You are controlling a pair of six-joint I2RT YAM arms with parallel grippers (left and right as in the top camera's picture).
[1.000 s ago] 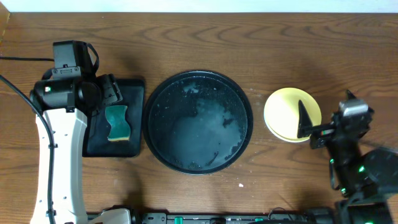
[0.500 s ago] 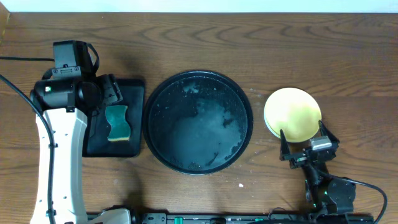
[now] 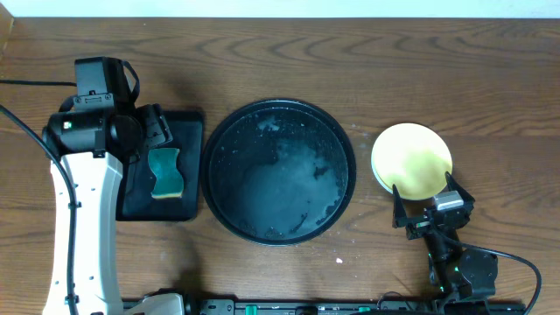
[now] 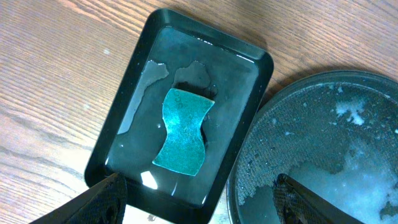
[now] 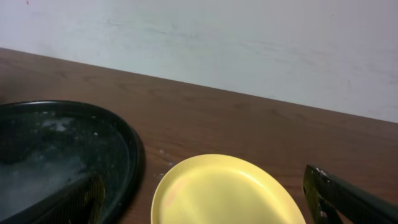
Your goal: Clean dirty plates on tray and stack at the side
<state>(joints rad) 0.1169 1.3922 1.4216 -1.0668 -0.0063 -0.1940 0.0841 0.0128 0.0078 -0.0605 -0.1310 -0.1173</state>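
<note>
The round black tray (image 3: 254, 210) sits mid-table with wet foam on it and no plate on it; it also shows in the left wrist view (image 4: 348, 124) and the right wrist view (image 5: 62, 143). A pale yellow plate (image 3: 411, 159) lies on the table to the tray's right, also seen in the right wrist view (image 5: 224, 186). The mint-aqua plates do not show; only a thin pale edge shows under the yellow plate. My right gripper (image 3: 426, 203) (image 5: 205, 196) is open and empty, just in front of the yellow plate. My left gripper (image 3: 157, 131) (image 4: 198, 186) is open and empty above the rectangular tray.
A small black rectangular tray (image 3: 188, 122) (image 4: 249, 68) holding water and a teal sponge (image 3: 164, 172) (image 4: 183, 130) lies left of the round tray. Crumbs dot the wood near the front edge (image 3: 339, 260). A wall stands behind the table.
My right arm drew back from over the yellow plate's right side to low in front of it, leaving the plate uncovered. In the last half second it barely moved. The left arm stayed still.
</note>
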